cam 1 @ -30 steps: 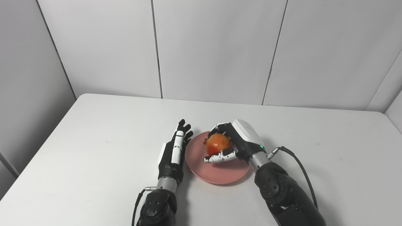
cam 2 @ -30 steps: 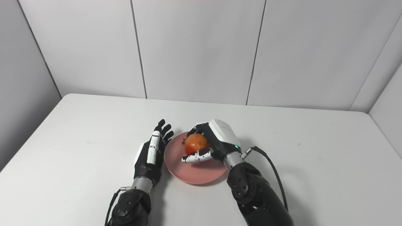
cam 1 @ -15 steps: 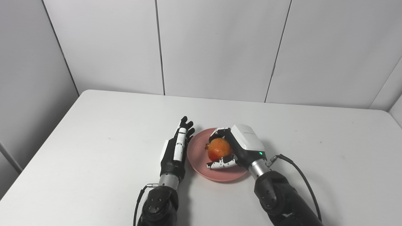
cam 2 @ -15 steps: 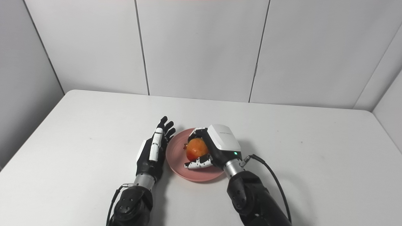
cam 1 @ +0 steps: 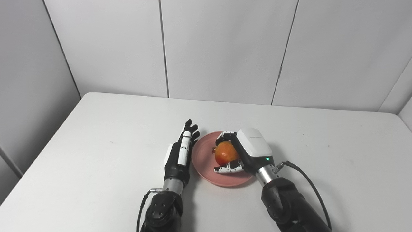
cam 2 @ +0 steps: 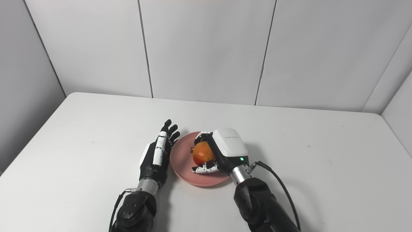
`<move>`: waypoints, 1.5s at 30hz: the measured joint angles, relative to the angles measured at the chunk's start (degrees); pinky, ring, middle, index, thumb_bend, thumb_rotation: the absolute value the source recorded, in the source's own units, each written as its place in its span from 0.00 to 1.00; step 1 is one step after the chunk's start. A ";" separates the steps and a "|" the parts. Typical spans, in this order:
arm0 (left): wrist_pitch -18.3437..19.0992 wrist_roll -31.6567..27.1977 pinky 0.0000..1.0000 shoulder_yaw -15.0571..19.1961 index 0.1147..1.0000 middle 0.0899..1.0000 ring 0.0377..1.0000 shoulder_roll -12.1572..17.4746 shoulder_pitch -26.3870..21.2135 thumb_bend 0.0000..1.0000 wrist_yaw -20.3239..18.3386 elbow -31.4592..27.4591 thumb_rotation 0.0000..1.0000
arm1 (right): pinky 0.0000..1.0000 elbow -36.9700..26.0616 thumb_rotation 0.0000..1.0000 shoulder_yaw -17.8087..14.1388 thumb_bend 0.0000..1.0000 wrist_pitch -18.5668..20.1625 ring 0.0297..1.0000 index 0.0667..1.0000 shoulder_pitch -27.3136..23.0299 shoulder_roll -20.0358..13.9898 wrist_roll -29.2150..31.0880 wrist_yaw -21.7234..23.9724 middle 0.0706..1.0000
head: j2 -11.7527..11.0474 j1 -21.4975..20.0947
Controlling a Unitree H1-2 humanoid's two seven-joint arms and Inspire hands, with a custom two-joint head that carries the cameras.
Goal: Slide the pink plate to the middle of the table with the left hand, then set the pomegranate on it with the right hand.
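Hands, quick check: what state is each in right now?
Left hand: open, fingers straight, holding nothing, beside the pink plate.
Right hand: shut on the pomegranate, over the plate.

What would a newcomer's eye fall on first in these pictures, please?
The orange-red pomegranate, wrapped in the right hand over the pink plate near the table's middle. Next, the left hand, open and flat on the white table beside the plate's left rim.
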 measured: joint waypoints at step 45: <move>0.08 -0.68 0.93 0.28 0.94 0.94 0.93 0.01 -0.02 0.42 -0.23 -0.06 1.00 | 0.70 -13.96 0.90 -9.53 0.82 -0.11 0.81 0.88 1.16 0.23 4.01 1.62 0.86 | -0.97 -1.41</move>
